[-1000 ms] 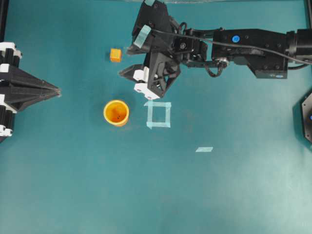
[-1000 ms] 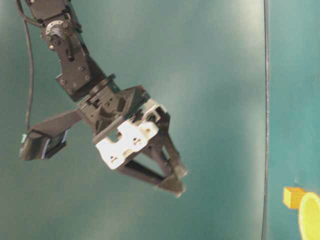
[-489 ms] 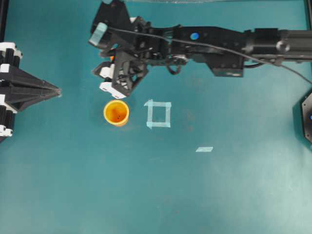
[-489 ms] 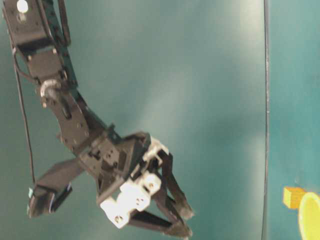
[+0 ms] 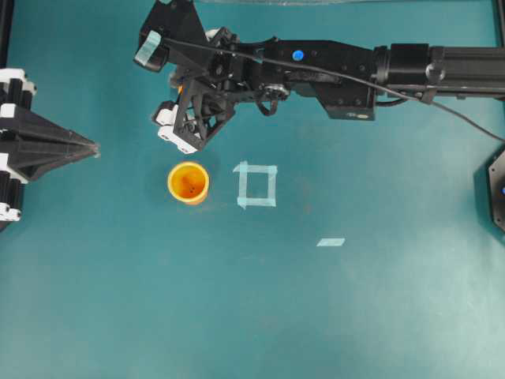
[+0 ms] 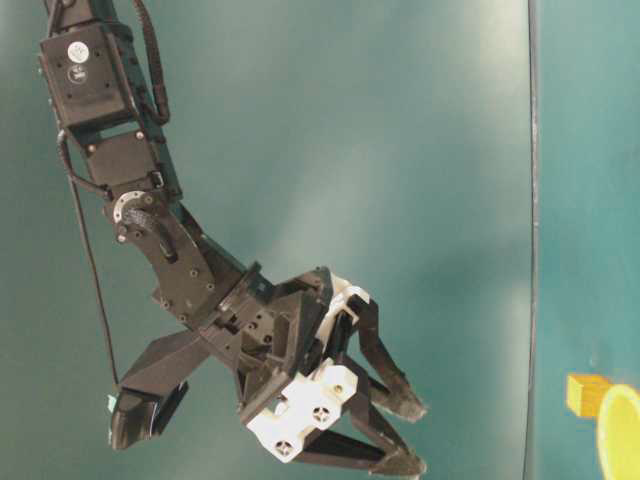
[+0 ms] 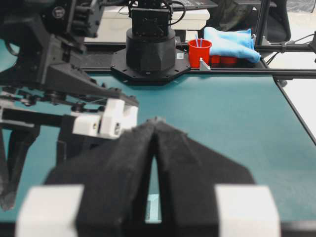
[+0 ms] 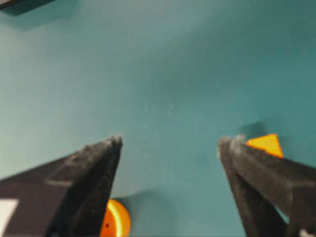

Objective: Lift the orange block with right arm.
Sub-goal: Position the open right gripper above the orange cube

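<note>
The orange block (image 6: pixel 586 393) sits on the teal table just behind the yellow cup (image 6: pixel 620 435). In the right wrist view the block (image 8: pixel 266 144) peeks out beyond the outer side of one finger, not between the jaws. My right gripper (image 8: pixel 172 142) is open and empty, hanging above the table near the block. In the overhead view the right gripper (image 5: pixel 180 112) covers the block, and the cup (image 5: pixel 188 182) stands just below it. My left gripper (image 5: pixel 91 148) is shut and empty at the left edge, and it also shows in the left wrist view (image 7: pixel 155 122).
A pale tape square (image 5: pixel 256 185) lies right of the cup, and a tape strip (image 5: pixel 331 242) lies further right. The right arm's base (image 7: pixel 150 47) stands at the table's far end, with a red cup (image 7: pixel 199 52) and a blue cloth (image 7: pixel 232 42) behind it.
The right arm has reached leftwards and lowered. Its open gripper now sits over the orange block, which no longer shows from overhead. The left gripper has not moved.
</note>
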